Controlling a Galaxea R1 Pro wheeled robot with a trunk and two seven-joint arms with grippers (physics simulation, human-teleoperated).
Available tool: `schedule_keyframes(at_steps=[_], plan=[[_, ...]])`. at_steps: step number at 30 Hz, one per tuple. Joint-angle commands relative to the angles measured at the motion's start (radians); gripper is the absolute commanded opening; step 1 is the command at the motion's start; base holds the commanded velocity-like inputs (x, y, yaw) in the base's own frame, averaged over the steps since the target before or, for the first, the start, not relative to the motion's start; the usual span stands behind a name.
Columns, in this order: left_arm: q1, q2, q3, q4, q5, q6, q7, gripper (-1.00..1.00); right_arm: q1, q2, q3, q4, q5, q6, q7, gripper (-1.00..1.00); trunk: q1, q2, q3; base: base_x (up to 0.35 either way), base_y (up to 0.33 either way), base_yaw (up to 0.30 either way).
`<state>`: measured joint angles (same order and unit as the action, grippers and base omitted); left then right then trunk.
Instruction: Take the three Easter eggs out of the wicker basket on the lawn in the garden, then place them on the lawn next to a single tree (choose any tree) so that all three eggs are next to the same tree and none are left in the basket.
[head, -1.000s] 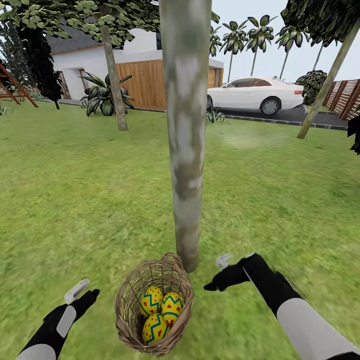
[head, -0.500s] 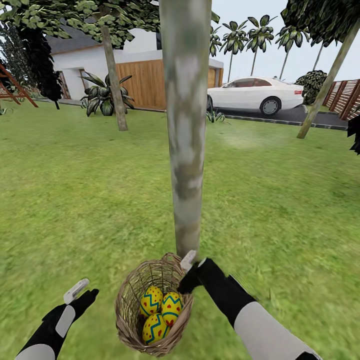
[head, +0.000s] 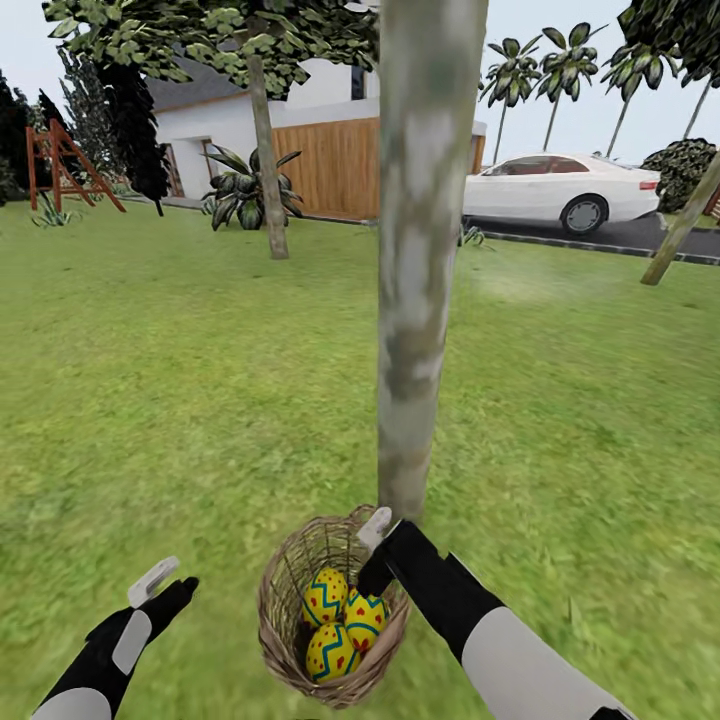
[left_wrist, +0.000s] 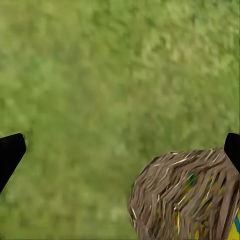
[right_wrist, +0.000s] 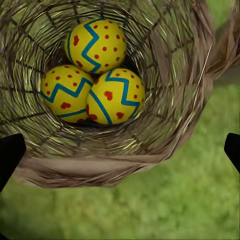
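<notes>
The basket sits on the lawn at the tree's foot, three eggs inside. The right gripper, spread wide, hangs over its rim; the left gripper, also spread, hovers beside it.

No readable text or signs anywhere.

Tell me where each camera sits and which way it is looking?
Head view: on the robot's head, looking forward and down at the tree, the wicker basket, both arms, the left gripper and right gripper.
Left wrist view: on the left arm, facing the lawn and the basket's outer wall; black fingertips show.
Right wrist view: on the right arm, looking into the basket at three Easter eggs; black fingertips show.
All views share the basket.
</notes>
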<state>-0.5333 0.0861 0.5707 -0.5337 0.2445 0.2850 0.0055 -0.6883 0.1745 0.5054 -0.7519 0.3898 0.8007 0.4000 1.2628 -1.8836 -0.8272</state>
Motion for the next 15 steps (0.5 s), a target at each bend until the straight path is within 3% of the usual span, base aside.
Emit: schedule_keyframes(at_steps=[1,6,11,15], plan=[[-0.001,-0.001,0.002,-0.001,0.010,0.006,0.001,1.00,-0.001,0.000,0.001,-0.002,0.011,0.003,0.008,1.00,0.000,0.000,-0.001,0.000,0.000,0.294],[-0.001,-0.002,0.000,-0.001,0.010,0.006,0.001,1.00,0.000,0.000,0.001,-0.022,0.011,0.002,0.008,1.00,0.000,0.000,-0.001,0.012,0.000,0.226],[-0.001,-0.003,-0.002,0.001,0.009,0.005,0.001,1.00,0.000,0.000,0.001,-0.037,0.011,0.003,0.007,1.00,0.000,0.000,-0.001,0.265,0.000,0.023],[-0.001,-0.006,-0.002,0.000,0.009,0.003,0.001,1.00,0.000,0.000,0.001,-0.033,0.008,0.004,0.003,1.00,0.000,0.000,-0.001,0.087,0.000,0.002]])
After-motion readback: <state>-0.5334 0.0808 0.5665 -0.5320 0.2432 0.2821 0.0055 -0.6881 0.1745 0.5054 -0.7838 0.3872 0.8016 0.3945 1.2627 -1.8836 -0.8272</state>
